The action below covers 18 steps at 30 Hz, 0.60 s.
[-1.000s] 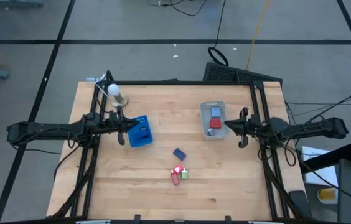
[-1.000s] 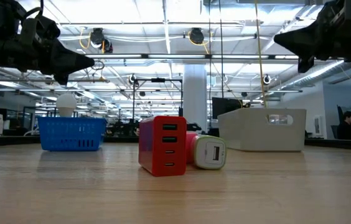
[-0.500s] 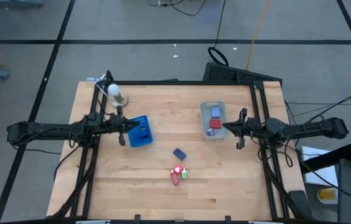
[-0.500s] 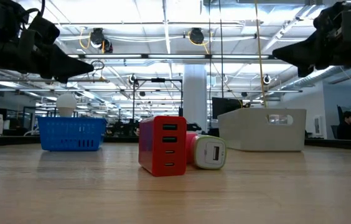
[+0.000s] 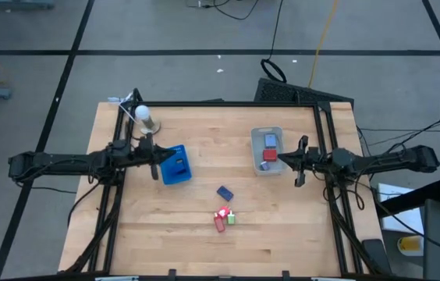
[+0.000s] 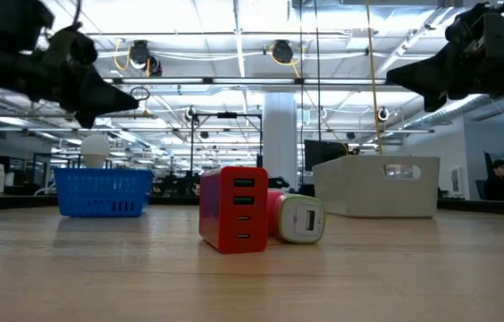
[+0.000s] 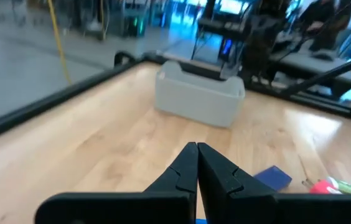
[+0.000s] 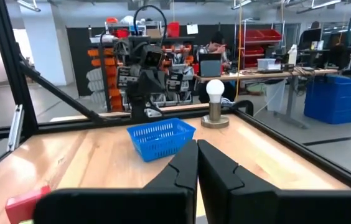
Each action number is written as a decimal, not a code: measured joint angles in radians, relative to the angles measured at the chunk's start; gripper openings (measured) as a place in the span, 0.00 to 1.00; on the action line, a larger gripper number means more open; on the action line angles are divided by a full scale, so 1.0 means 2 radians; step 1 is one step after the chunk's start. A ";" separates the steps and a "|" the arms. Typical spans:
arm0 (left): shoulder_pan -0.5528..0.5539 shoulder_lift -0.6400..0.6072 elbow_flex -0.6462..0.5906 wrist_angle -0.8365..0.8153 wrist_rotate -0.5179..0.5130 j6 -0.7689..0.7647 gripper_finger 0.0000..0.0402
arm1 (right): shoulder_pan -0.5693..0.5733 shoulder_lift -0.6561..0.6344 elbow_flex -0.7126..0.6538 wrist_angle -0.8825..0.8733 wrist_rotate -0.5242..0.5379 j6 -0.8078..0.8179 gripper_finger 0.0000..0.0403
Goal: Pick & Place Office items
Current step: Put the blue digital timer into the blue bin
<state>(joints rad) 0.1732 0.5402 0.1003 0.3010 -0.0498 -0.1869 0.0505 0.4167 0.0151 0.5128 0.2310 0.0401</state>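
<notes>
Wooden table (image 5: 189, 234): clear bin (image 5: 267, 135) holds red block (image 5: 269, 154), blue block (image 5: 270, 140).

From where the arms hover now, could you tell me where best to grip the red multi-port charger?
Probably from above, across the red charger's two broad side faces: it stands upright, ported face toward the low camera. A white charger presses against one side, leaving fingers little room.

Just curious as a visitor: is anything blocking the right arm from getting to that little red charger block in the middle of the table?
Nothing visible does. The right gripper hangs beside the clear bin, with bare table between it and the red charger.
</notes>
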 joint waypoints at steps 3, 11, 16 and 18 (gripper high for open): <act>-0.009 0.040 0.058 -0.056 -0.002 -0.003 0.01 | 0.000 0.009 0.000 0.015 0.000 0.002 0.01; -0.038 0.211 0.239 -0.156 0.010 0.050 0.02 | 0.000 0.022 0.000 0.036 0.001 0.000 0.01; -0.050 0.329 0.324 -0.190 0.065 0.088 0.02 | 0.000 0.022 0.000 0.045 0.001 -0.003 0.01; -0.055 0.375 0.350 -0.194 0.088 0.104 0.02 | 0.000 0.022 0.000 0.045 0.000 -0.003 0.01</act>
<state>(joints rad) 0.0634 1.2907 0.8010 -0.0879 0.1263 0.0209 0.0505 0.4599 0.0147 0.6025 0.2317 0.0340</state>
